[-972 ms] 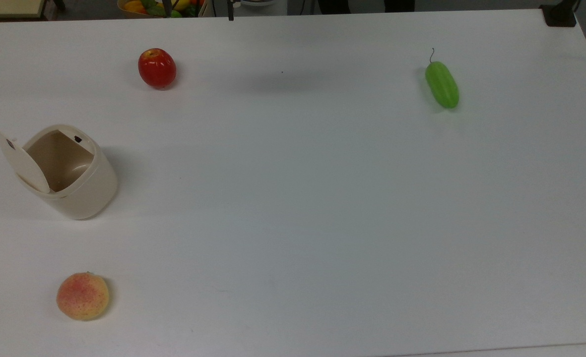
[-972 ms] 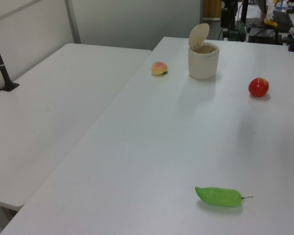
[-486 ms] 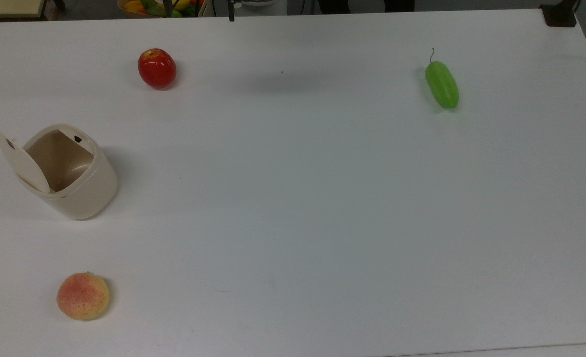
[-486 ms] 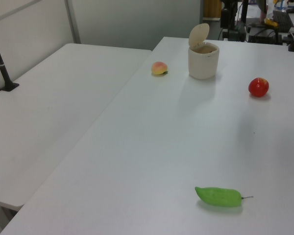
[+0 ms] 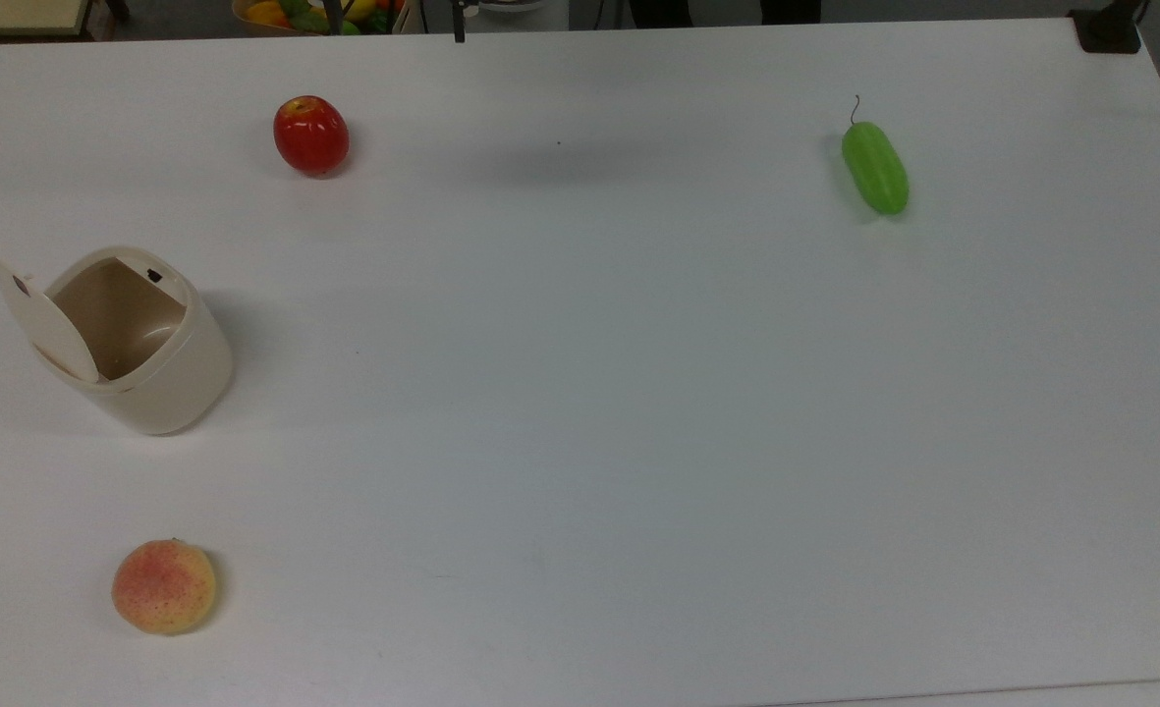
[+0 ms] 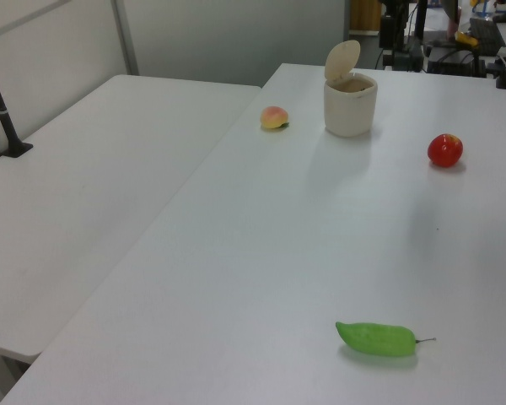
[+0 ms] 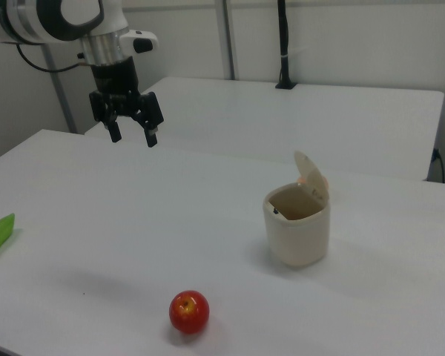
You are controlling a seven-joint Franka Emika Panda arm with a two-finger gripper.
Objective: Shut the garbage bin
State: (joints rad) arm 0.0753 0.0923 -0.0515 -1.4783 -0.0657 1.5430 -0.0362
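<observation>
Broad white table [image 5: 638,393]. Cream plastic garbage bin [image 5: 162,378] near the top view's left edge, hinged lid [image 5: 34,314] upright. Black two-finger gripper [image 7: 132,134], jaws spread, empty, high and well apart from it. Approach stage, seemingly; next: reach behind lid, push down.

No visible change across top view or left view between earlier pictures and now. Garbage bin [image 5: 142,344] sits at same spot on counter [image 5: 589,393], lid [image 5: 34,316] at same raised angle (hinge side toward top view's left). Red apple [image 5: 311,135], peach [image 5: 164,586], green cucumber [image 5: 874,167] each unmoved. Faint shadow patch on counter [image 5: 565,162] holds same place.
</observation>
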